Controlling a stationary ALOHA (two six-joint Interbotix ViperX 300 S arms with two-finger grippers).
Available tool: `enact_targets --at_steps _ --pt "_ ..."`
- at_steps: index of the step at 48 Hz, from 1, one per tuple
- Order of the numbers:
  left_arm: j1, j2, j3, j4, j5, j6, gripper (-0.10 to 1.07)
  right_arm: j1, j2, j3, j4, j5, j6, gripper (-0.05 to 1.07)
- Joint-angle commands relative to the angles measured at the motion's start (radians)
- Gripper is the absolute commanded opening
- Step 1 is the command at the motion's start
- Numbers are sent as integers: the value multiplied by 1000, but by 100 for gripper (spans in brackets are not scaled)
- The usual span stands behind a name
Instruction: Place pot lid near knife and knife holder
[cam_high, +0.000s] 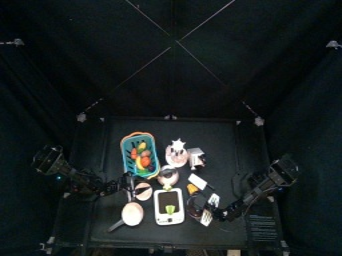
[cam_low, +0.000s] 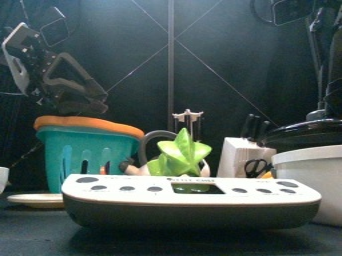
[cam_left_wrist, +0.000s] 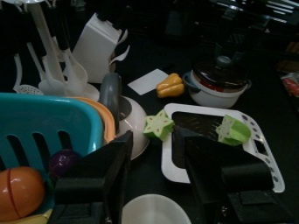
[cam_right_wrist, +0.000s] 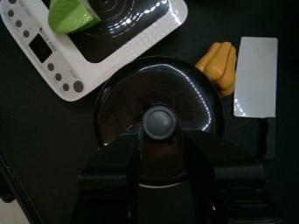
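Right wrist view looks straight down on the pot lid (cam_right_wrist: 158, 109): black, round, grey knob in the middle, and the right gripper (cam_right_wrist: 156, 175) has its jaws spread either side of that knob, not squeezing it as far as I can see. At about 2 o'clock from the lid sits the knife (cam_right_wrist: 256, 74), a wide pale blade with a dark handle, with an orange piece of food (cam_right_wrist: 218, 66) just beside it. At 11 o'clock is the white toy cooktop with a green star-shaped fruit (cam_right_wrist: 70, 15) on its dark plate.

No writing I can actually read anywhere; the cooktop's buttons are round and grey.

Containers: the teal basket (cam_left_wrist: 41, 131) with an orange rim holds an orange fruit (cam_left_wrist: 20, 188) and something purple (cam_left_wrist: 65, 162). The white knife holder (cam_left_wrist: 98, 37) has dark handles sticking out.

Left gripper (cam_left_wrist: 163, 179) hangs by the basket's front edge, jaws apart, holding nothing.
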Motion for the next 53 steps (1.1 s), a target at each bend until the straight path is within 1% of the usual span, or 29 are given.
enact_targets --at_steps 1,8,19,28,32,38,46,53 --pt "3 0 -9 3 -2 2 80 2 -31 -17 0 8 0 57" --pt "5 -2 -11 2 -2 5 80 2 -44 -21 -5 61 0 57" --pt "9 0 -9 3 -2 3 80 -2 -126 -8 -18 150 0 57" --pt "9 0 -9 3 -2 2 80 -12 -196 31 -6 308 5 57" --pt "9 0 -9 3 -2 3 80 -35 -219 58 -15 341 3 57" --pt "11 0 -9 2 -2 3 80 -112 -262 114 -8 308 9 57" --pt "9 0 -6 3 -2 3 80 -241 -268 204 11 238 14 57" --pt "9 0 -3 3 -2 3 80 -356 -258 275 5 115 11 57"
